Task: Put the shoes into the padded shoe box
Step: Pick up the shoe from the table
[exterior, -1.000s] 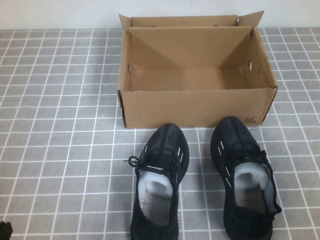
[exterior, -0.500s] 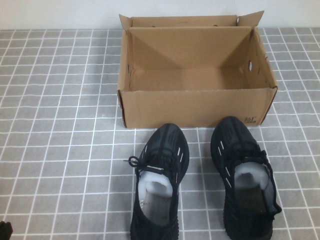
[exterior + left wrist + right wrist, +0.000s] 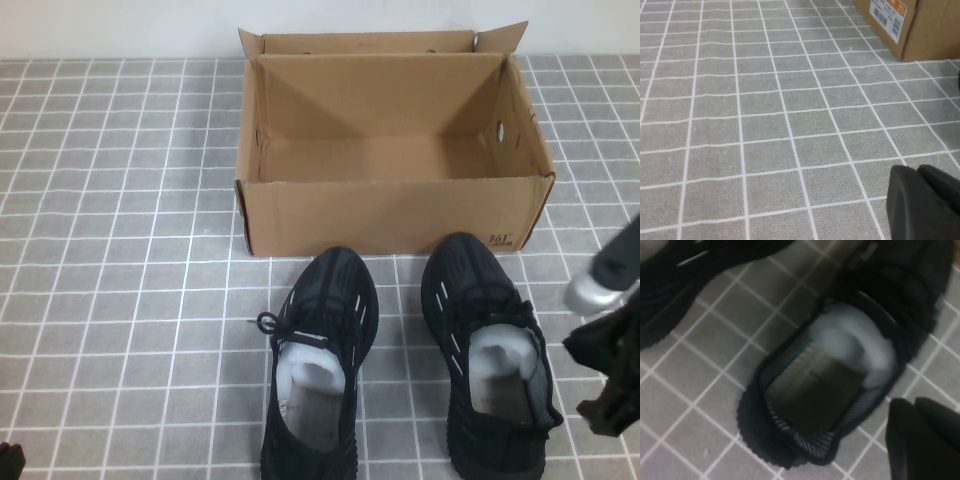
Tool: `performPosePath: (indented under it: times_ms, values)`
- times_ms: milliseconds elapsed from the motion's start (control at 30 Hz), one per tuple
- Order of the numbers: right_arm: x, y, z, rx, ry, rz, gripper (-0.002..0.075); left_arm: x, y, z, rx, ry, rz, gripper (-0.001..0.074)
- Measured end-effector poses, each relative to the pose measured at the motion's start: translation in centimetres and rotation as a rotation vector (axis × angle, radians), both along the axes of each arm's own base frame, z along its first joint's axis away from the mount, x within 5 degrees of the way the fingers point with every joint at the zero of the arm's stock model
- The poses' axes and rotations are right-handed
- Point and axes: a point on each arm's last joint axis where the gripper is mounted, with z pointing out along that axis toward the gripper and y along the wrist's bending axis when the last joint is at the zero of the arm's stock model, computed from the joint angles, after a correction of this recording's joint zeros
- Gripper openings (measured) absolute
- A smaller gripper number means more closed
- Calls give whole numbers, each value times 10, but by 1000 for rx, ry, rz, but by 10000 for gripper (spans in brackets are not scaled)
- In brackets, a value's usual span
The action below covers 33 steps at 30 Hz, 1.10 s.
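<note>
The two black shoes lie side by side on the tiled table, toes toward the box: the left shoe (image 3: 320, 370) and the right shoe (image 3: 490, 360). The brown cardboard shoe box (image 3: 390, 215) stands open and empty just behind them. My right gripper (image 3: 608, 405) hangs at the right edge, beside the right shoe's heel, fingers together and holding nothing. Its wrist view shows that shoe's pale lining and heel opening (image 3: 825, 385) beside my right gripper (image 3: 922, 440). My left gripper (image 3: 8, 462) sits at the near left corner, shut and empty (image 3: 922, 200).
Grey tiled surface (image 3: 120, 250) with white grid lines stretches left and right of the box. The left wrist view shows bare tiles and the box's corner with an orange label (image 3: 930, 30). A white wall lies behind the box.
My right arm has come into the high view from the right edge and now hangs beside the right shoe. The shoes, box and left gripper have not moved.
</note>
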Motion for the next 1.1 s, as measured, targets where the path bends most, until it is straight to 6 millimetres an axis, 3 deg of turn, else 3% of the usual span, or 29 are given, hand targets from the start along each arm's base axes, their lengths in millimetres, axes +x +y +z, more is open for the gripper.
performPosePath:
  times_ms: [300,667,867,1100]
  values:
    - [7,22,-10,-137,25,263,-8,0,0,0,0,0,0,-4]
    - [10,28,-17,-168,39,317,1,0,0,0,0,0,0,-4]
    - [10,28,-16,-176,22,339,59,0,0,0,0,0,0,-4]
    - [12,29,-15,-169,2,337,183,0,0,0,0,0,0,-4]
